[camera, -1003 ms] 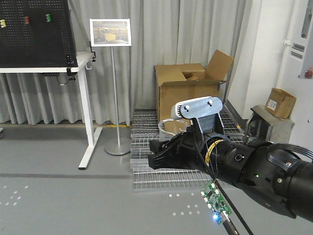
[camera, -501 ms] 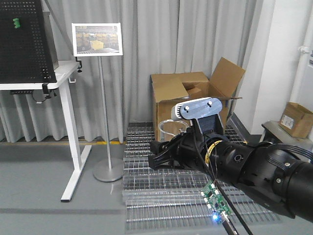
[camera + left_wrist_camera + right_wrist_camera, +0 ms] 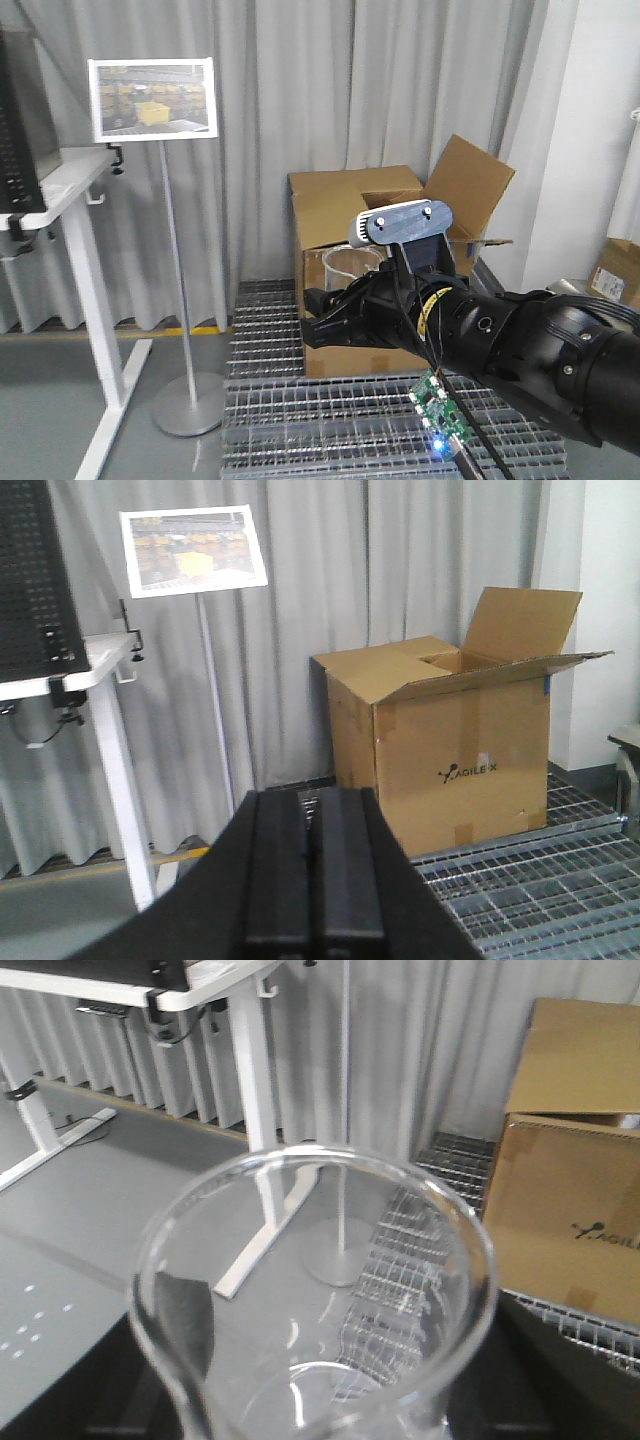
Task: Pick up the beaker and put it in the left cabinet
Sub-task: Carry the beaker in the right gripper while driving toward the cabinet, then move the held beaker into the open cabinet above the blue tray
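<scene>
Right claw point(image 3: 322, 320) grips the beaker point(image 3: 315, 1300), which is held upright in it. The beaker's flared rim sits close under the wrist camera, high above the grey floor point(image 3: 90, 1220). Left claw point(image 3: 312, 880) is closed on nothing, its pads pressed together, and it faces a cardboard box point(image 3: 450, 750) on metal grating point(image 3: 540, 880).

Clear beaker point(image 3: 310, 1295) rim up close, cardboard box point(image 3: 575, 1170) beyond at right.
</scene>
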You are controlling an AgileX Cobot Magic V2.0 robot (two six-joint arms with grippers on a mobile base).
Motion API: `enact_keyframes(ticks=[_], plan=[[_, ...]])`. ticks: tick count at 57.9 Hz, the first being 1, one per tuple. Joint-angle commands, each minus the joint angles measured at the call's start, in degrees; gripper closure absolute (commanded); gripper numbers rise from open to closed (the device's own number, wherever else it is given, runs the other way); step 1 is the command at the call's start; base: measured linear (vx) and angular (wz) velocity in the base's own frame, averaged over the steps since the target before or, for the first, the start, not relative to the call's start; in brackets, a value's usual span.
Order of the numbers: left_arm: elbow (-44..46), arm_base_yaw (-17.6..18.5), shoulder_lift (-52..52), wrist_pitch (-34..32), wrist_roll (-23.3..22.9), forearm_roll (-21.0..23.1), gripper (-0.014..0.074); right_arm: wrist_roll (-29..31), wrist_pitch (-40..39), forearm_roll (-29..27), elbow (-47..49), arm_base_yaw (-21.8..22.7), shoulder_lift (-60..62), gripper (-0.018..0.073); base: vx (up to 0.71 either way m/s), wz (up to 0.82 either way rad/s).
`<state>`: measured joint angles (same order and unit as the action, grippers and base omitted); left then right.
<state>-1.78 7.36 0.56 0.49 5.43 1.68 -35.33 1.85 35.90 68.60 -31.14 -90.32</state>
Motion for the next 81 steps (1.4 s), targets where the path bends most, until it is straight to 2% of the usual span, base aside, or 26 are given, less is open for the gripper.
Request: enact_keyframes(ticks=[1, 32, 81], plan=[[-0.93, 0.06, 1.01, -4.81, -0.19, 0.42, 0.0595, 0.01, -3.90, 0.29, 2.10, 0.21, 2.53, 0.0568, 0.44, -0.20], [-0.93, 0.06, 1.01, -4.81, -0.19, 0.42, 0.0595, 0.01, -3.90, 0.29, 2.10, 0.21, 2.41, 0.0568, 0.33, -0.38], [-0.93, 0.06, 1.01, -4.81, -0.19, 0.42, 0.0595, 0.01, -3.51, 0.29, 2.10, 0.21, 2.44, 0.0568, 0.18, -0.66]])
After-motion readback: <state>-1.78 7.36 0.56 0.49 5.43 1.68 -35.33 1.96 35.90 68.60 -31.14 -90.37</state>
